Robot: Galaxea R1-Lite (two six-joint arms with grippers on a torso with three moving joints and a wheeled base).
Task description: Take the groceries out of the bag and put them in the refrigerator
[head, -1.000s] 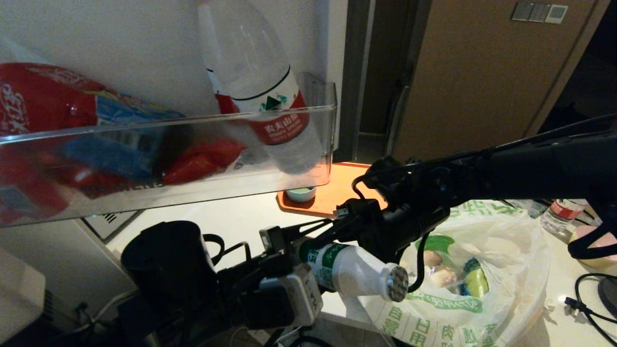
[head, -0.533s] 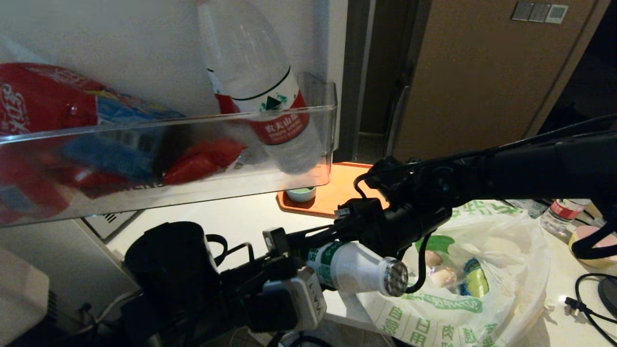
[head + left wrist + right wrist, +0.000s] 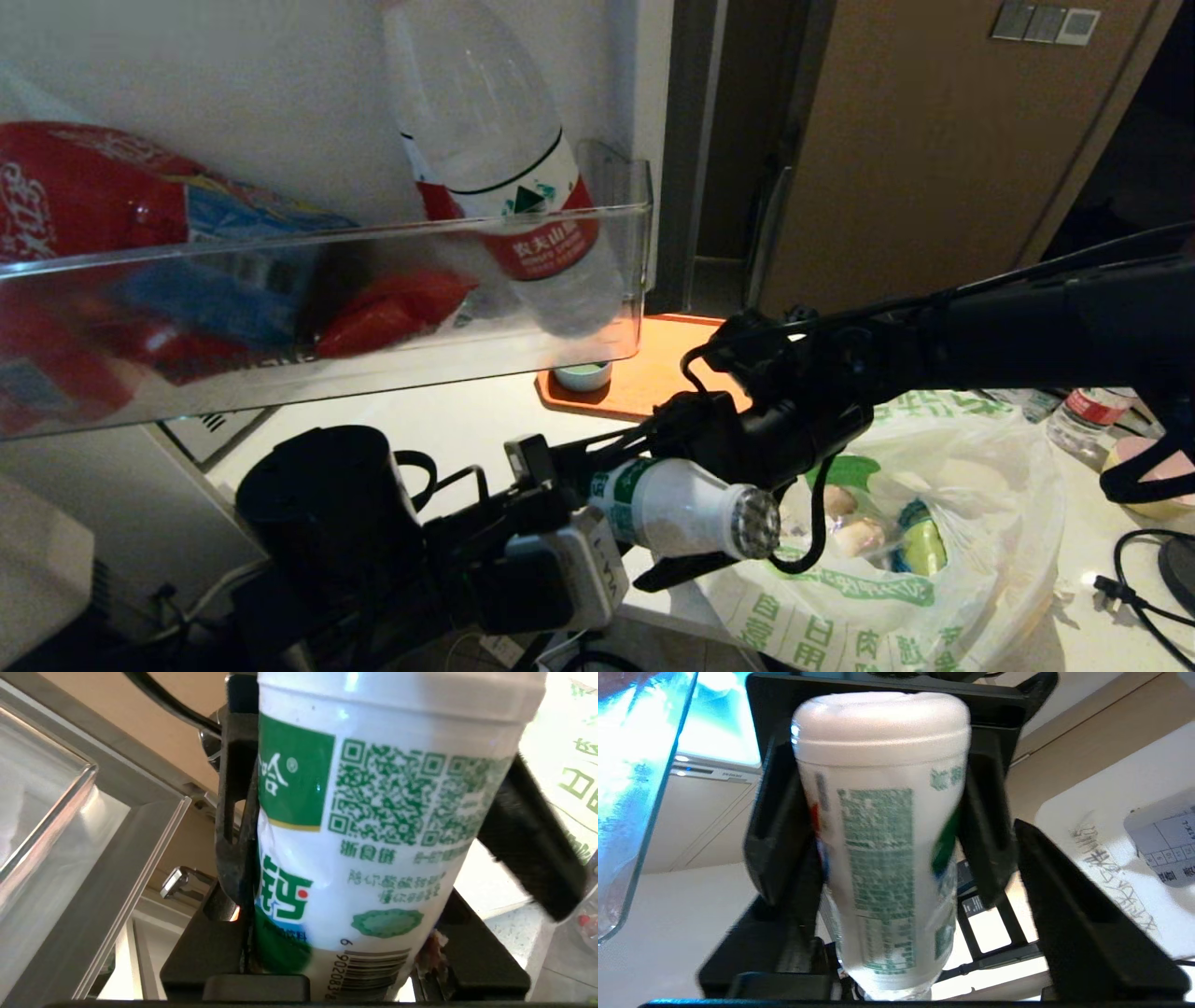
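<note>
**Desk:** Kitchen counter, is it? What does the head view give us?

**Photographer:** Yes, a white countertop [image 3: 448, 420], with the open refrigerator [image 3: 233, 75] at left. Its clear plastic door shelf [image 3: 327, 308] holds red snack packets [image 3: 84, 215] and a clear water bottle with a red label [image 3: 523, 205]. A flat orange tray [image 3: 653, 373] lies on the counter beyond the shelf. At right sits the crinkly white plastic bag with green characters [image 3: 980, 523], mouth open. Pale beige lumps [image 3: 854, 532] and a yellow-green pack [image 3: 920, 546] are inside it.

**Desk:** And the arms?

**Photographer:** Both meet in mid-air between the shelf and the bag, on a white bottle with a green label and a silvery cap [image 3: 681, 509]. It lies roughly level, below the door shelf, with its cap towards the bag. The left gripper [image 3: 597, 495] has its base end. The right gripper [image 3: 667, 509] reaches in from the right, around the neck end.

**Desk:** Left wrist view?

**Photographer:** The label fills it. The left gripper's black fingers [image 3: 233, 812] are clamped against the bottle's sides.

**Desk:** Right wrist view?

**Photographer:** There the right gripper's jaws stand apart. One finger [image 3: 1087, 914] is clear of the bottle, with a gap showing. The left gripper's fingers pinch the bottle farther along.
</note>
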